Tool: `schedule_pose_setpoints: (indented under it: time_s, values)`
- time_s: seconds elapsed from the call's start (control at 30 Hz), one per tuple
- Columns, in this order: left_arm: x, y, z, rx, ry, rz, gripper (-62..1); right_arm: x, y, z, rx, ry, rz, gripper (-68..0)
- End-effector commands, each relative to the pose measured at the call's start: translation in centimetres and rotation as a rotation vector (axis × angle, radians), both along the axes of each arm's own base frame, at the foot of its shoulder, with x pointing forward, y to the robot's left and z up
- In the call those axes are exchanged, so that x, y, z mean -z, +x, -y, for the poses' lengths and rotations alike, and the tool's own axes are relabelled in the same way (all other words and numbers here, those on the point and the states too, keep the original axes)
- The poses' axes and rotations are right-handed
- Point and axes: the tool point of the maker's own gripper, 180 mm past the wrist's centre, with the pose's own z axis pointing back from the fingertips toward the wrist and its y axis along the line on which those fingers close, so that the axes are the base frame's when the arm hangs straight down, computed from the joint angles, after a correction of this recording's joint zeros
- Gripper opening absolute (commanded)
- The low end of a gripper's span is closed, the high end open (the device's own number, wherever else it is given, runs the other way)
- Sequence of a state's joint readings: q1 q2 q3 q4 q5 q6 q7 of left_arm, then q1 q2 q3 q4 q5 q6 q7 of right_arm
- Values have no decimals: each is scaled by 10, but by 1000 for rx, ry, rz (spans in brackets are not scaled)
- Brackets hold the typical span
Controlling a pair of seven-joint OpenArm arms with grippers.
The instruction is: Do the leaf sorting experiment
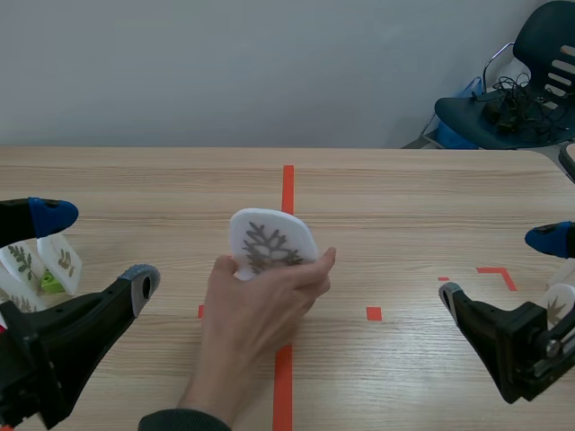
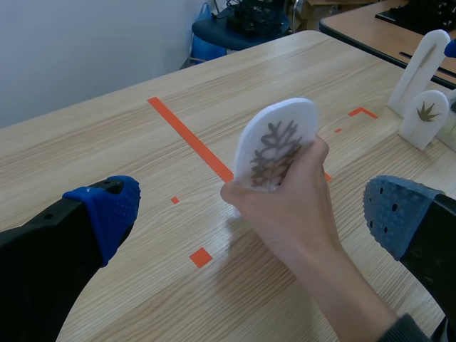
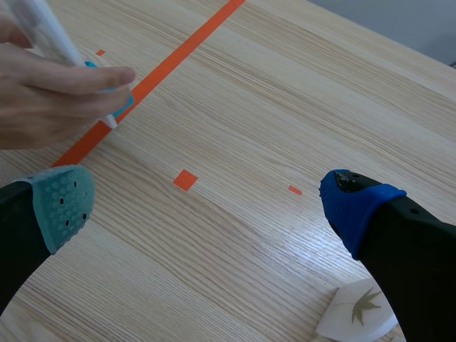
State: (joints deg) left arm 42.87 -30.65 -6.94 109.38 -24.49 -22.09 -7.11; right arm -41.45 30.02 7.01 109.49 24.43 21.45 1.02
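Observation:
A person's hand [image 1: 256, 314] comes in from the near edge and holds a white oval card with a dark branching leaf print [image 1: 269, 244] upright over the centre tape line. My left gripper [image 1: 94, 250] stands open at the left, apart from the card. My right gripper [image 1: 499, 268] stands open at the right. In the left wrist view the card [image 2: 274, 146] and hand [image 2: 292, 210] are ahead of my open left gripper [image 2: 249, 217], between its fingers. In the right wrist view the hand [image 3: 50, 92] and the card's edge [image 3: 43, 28] lie ahead of and beside my open right gripper [image 3: 210, 203].
White leaf cards [image 1: 40, 263] with a small green piece [image 1: 51, 284] stand by the left gripper. Another leaf card [image 1: 559, 303] stands by the right gripper, also seen in the wrist views [image 2: 425, 117] [image 3: 360, 310]. A dark chair [image 1: 526, 90] stands beyond the table's far right corner.

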Motion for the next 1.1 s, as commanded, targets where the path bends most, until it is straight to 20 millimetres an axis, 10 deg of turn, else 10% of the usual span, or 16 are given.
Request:
schedule_pose_setpoints:
  time_s: [0.0,1.07]
  values:
    - [-8,0,4,9,-22,21,14,-11,5,-4,-13,11,39,4]
    - [6,6,23,89,-22,-12,14,-11,5,-4,-8,13,36,4]
